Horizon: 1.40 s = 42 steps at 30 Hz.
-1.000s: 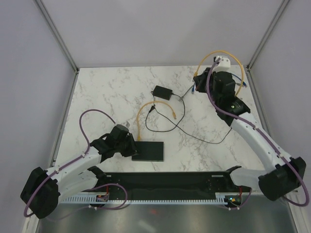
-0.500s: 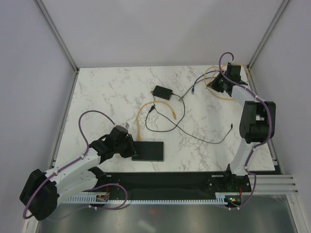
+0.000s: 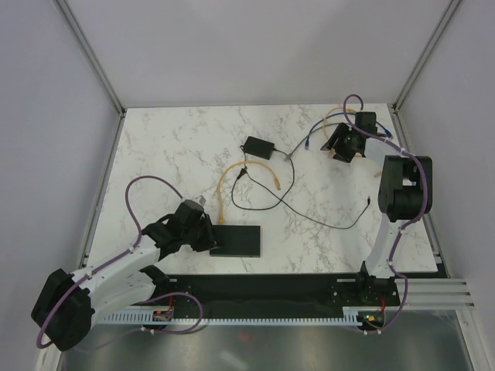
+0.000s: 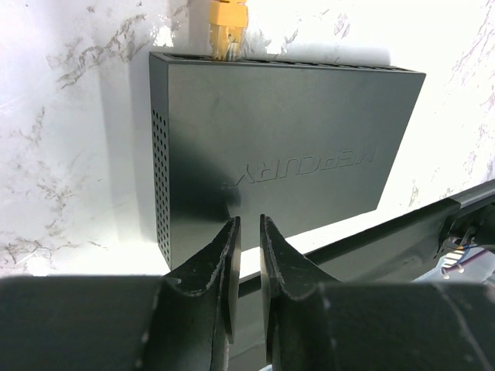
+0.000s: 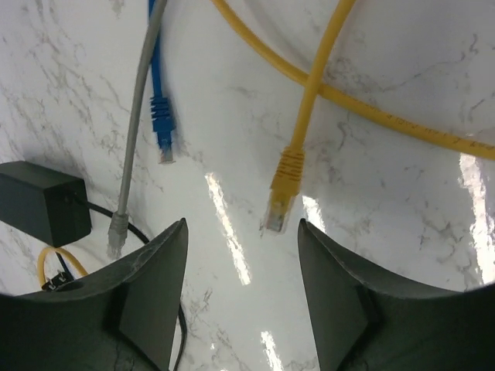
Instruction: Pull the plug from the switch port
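Observation:
The switch (image 3: pixel 237 241) (image 4: pixel 278 154) is a flat black box near the front of the table. A yellow plug (image 4: pixel 227 27) (image 3: pixel 220 223) sits in a port on its far edge, and its yellow cable arcs away across the table. My left gripper (image 4: pixel 247 221) (image 3: pixel 210 238) hovers at the switch's near left edge, jaws a narrow gap apart with nothing between them. My right gripper (image 5: pixel 241 224) (image 3: pixel 340 147) is at the far right, open and empty, above a loose yellow plug (image 5: pixel 280 201) lying on the marble.
A blue plug (image 5: pixel 162 124) and a grey plug (image 5: pixel 116 232) lie left of the loose yellow one. A small black box (image 3: pixel 259 147) (image 5: pixel 39 205) with thin black leads sits mid-table. Loose cables pile in the far right corner (image 3: pixel 340 116). A black rail (image 3: pixel 271 286) runs along the front.
The right arm has folded back from its stretched pose, its gripper has come down over the far right cables, and its jaws have opened. The left arm and the switch have not moved.

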Tool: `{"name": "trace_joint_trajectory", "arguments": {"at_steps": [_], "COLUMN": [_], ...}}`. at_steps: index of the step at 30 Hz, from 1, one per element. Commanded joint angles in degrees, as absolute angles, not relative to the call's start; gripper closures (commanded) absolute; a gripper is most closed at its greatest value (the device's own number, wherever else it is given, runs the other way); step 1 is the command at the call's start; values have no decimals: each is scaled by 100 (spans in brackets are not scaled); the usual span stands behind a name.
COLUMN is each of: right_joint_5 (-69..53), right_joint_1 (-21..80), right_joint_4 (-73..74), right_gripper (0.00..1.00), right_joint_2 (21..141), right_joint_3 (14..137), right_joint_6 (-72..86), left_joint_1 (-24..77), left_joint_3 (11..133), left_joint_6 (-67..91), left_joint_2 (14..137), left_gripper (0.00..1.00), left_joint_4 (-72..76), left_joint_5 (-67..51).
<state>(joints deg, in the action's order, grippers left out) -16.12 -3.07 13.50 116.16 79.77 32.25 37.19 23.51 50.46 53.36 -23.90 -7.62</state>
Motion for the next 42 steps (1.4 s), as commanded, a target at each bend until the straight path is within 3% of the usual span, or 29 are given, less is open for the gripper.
{"name": "trace_joint_trajectory", "arguments": {"at_steps": [1, 6, 10, 22, 30, 42], "right_joint_5": [-1091, -1028, -1842, -3260, -3392, -3973], "right_joint_1": [182, 1062, 2211, 4164, 4474, 4491], "right_joint_4": [1818, 1942, 1680, 195, -605, -1503], "right_gripper": [34, 32, 33, 44, 59, 54], "right_joint_2": [10794, 10011, 9870, 10933, 11716, 12111], "right_joint_3": [8174, 7797, 7367, 7049, 7032, 6759], "right_joint_6": [2647, 2303, 2092, 2811, 3287, 3893], "left_joint_1": [3700, 3665, 3595, 3516, 3516, 3516], "left_joint_3": [2671, 3014, 3155, 2804, 2654, 2558], "left_joint_6": [4878, 4720, 4658, 5115, 5221, 5203], "left_joint_2": [5326, 5624, 6010, 6293, 6267, 6214], "left_gripper": [77, 77, 77, 77, 77, 76], "left_joint_4": [-2469, -2672, -2689, -2716, -2716, -2628], "left_joint_5": [-598, -317, -281, -97, -132, -193]}}
